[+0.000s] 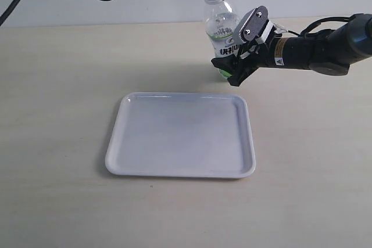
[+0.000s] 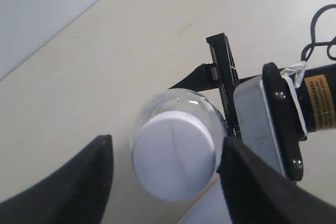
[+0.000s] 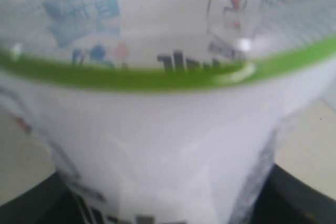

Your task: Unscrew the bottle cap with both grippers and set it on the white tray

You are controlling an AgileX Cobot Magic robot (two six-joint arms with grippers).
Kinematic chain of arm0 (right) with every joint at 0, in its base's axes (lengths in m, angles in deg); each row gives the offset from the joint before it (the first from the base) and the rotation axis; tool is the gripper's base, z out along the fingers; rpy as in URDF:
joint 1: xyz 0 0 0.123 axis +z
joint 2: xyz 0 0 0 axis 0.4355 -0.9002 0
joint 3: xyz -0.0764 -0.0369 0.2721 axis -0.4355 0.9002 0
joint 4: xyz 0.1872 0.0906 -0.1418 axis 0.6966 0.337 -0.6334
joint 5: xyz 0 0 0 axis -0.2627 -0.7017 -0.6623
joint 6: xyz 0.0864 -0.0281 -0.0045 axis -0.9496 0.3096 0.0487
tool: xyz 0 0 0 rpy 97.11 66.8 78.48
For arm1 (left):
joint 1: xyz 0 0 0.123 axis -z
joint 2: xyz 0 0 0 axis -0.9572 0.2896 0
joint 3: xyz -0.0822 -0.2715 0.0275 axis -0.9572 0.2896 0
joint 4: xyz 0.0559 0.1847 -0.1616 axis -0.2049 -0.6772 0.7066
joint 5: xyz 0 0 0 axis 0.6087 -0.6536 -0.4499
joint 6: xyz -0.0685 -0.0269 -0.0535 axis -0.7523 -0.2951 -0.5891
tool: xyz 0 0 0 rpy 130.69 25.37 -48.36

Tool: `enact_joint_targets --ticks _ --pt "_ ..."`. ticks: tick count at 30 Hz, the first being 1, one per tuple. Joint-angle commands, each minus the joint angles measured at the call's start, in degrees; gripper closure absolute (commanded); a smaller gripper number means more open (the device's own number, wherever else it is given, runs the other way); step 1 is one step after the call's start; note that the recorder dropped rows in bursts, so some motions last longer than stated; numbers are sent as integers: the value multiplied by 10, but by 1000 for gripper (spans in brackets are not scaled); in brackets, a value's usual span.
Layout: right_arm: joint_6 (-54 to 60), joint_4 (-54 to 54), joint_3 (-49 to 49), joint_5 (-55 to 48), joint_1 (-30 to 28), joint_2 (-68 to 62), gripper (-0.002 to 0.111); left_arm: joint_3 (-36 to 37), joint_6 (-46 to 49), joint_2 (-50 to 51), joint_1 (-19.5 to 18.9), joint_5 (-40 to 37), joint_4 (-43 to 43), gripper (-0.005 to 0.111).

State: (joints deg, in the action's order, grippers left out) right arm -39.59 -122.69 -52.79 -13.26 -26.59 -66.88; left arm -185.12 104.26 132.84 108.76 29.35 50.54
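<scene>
Left wrist view showed your left gripper [image 2: 167,141] above the bottle, its two black fingers [image 2: 73,182] standing either side of the bottle cap [image 2: 173,163]. One finger sat right against the cap's edge. The other stood clear of it with table showing in between, so the jaws were parted and not yet pinching. The cap was on the neck of the bottle [image 1: 220,27], seen end-on. That detail was lost in the exterior view, where the gripper covered the cap.

Your right gripper [image 1: 231,53] was clamped across the bottle's labelled body from the side, with the grey screwed plate on its upper jaw. The exterior view showed this, with the bottle held at a tilt. The right wrist view showed only a blurred close-up of the label, with its green band and dark lettering and a dark jaw at each lower corner.

You couldn't tell from any view whether the bottle held liquid.

The white tray [image 1: 180,173] lay flat nearer the camera, well apart from the bottle, its floor bare.
</scene>
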Motion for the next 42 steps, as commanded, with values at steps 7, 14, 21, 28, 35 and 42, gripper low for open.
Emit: enact_joint_targets --ticks 7,14,21,28,35,42 --pt "-1 -6 4 0 1 -3 108 1 -2 0 -2 -9 19 62" --pt "-1 -6 4 0 1 -3 108 1 -10 0 -2 -15 33 105" --pt "-1 -6 4 1 1 -3 108 1 -78 0 -2 -13 30 107" --pt "1 -8 4 -2 1 -3 108 1 -196 0 -2 -13 12 107" --pt "-1 -8 4 -2 1 -3 108 1 -335 0 2 -11 -21 107" --pt "1 -8 4 -2 1 -3 108 1 -423 0 16 -4 -29 107"
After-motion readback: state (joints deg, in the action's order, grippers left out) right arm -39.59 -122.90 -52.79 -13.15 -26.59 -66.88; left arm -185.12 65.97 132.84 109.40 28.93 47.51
